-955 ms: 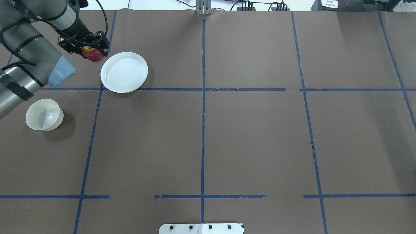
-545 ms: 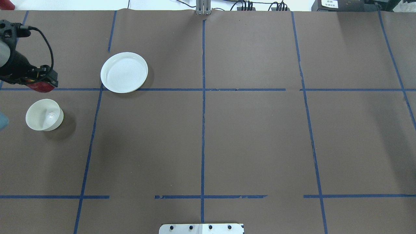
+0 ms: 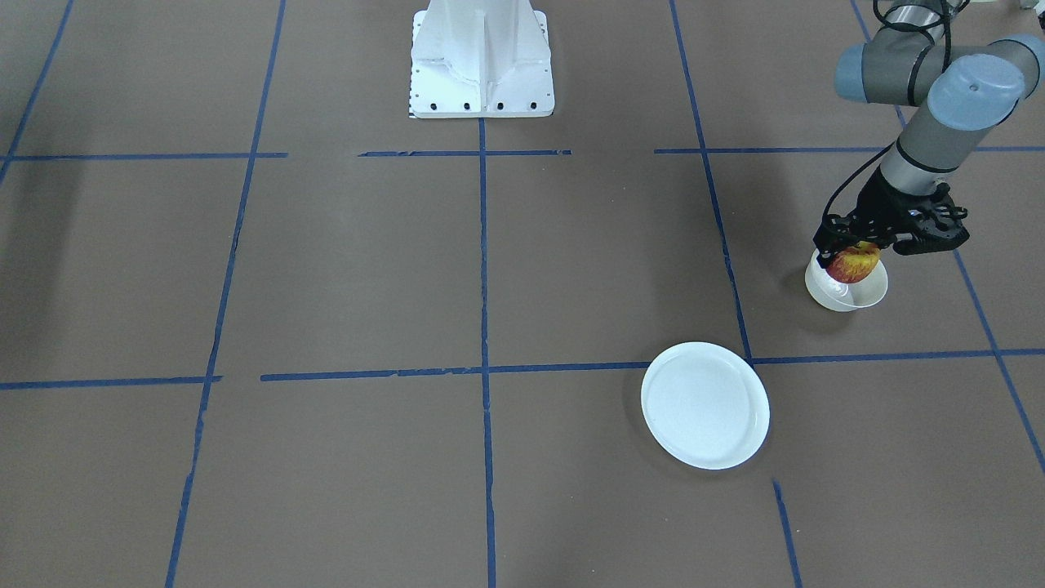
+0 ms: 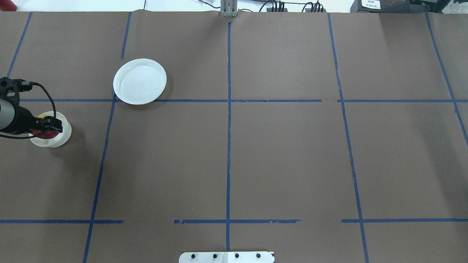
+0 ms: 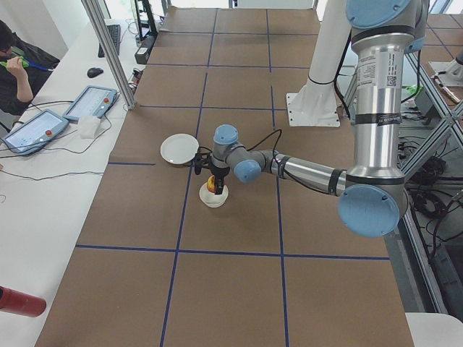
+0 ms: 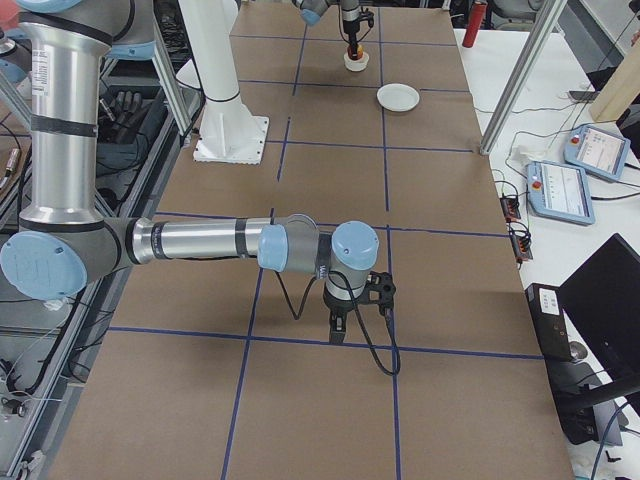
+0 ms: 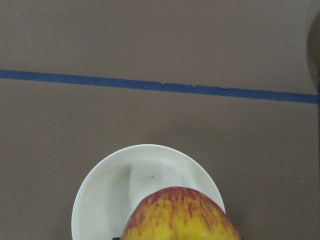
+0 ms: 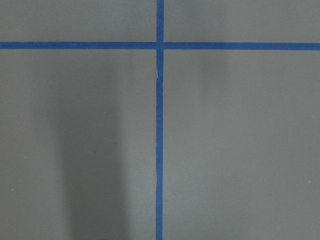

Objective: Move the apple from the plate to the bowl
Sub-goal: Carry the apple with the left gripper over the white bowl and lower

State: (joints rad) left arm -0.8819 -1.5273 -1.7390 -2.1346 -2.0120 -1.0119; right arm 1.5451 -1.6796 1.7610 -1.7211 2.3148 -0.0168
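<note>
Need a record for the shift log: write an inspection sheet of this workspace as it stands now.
Surface: brown paper table, blue tape grid, flat.
Job's things: apple held over the bowl mouth; plate bare, apart from the bowl.
Clutter: nothing seen.
Grippers: left gripper fingers shut on the apple; right gripper low over the table, state cannot be told.
Cables: black cable loops off the left wrist; second cable hangs at the right wrist.
Surroundings: robot base on the table; operator and teach pendants at the side bench.
</note>
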